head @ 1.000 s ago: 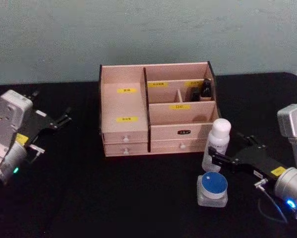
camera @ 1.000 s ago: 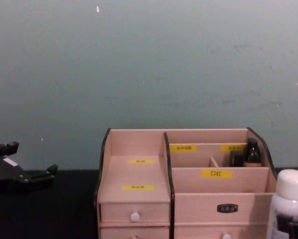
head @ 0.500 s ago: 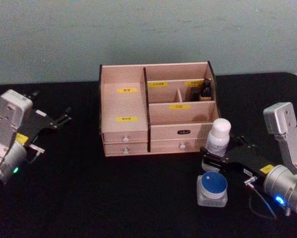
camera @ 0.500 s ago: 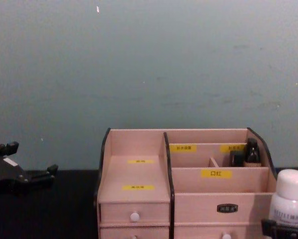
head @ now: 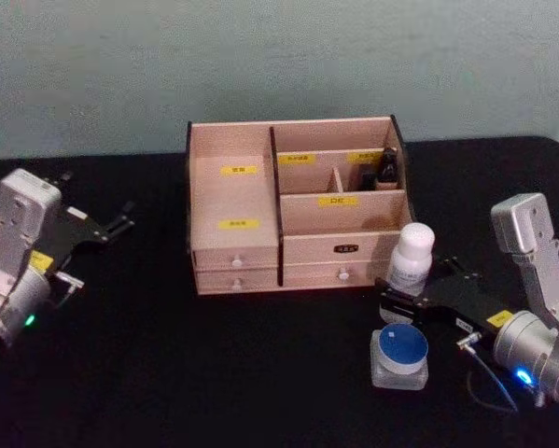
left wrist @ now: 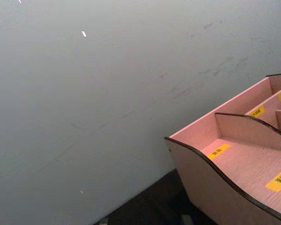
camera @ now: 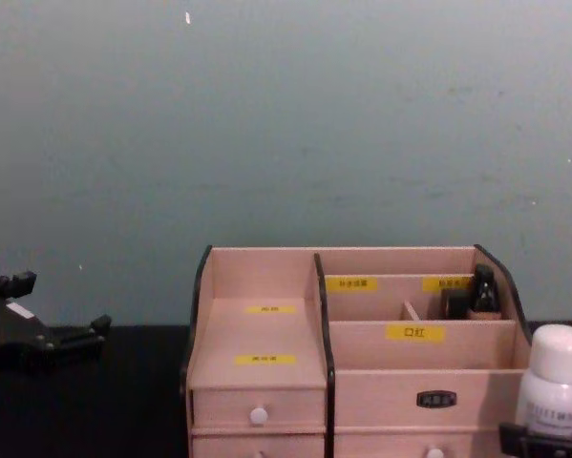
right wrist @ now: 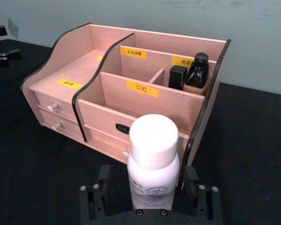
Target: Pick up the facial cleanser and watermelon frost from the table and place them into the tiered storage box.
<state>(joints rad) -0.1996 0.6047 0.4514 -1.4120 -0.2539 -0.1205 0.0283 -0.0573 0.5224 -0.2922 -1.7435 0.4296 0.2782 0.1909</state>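
Right gripper [head: 402,301] brackets the cleanser bottle [head: 412,261], no squeeze yet.
Bottle stands upright at lower right of the head view, on the black table [head: 260,373], just in front of the storage box's [head: 232,198] right front corner. In the wrist view the fingers sit either side of the bottle's lower body w/ a gap on each side, so the jaws are spread wide and hold nothing. The low, level approach looks meant to grip the body below the cap and keep it upright for the lift. Blue-lidded jar [head: 399,355] sits just below the bottle in frame, beside the gripper, prob. left for second. Left gripper [head: 97,199] is parked at the left edge, fingers apart, empty, well clear of the box.
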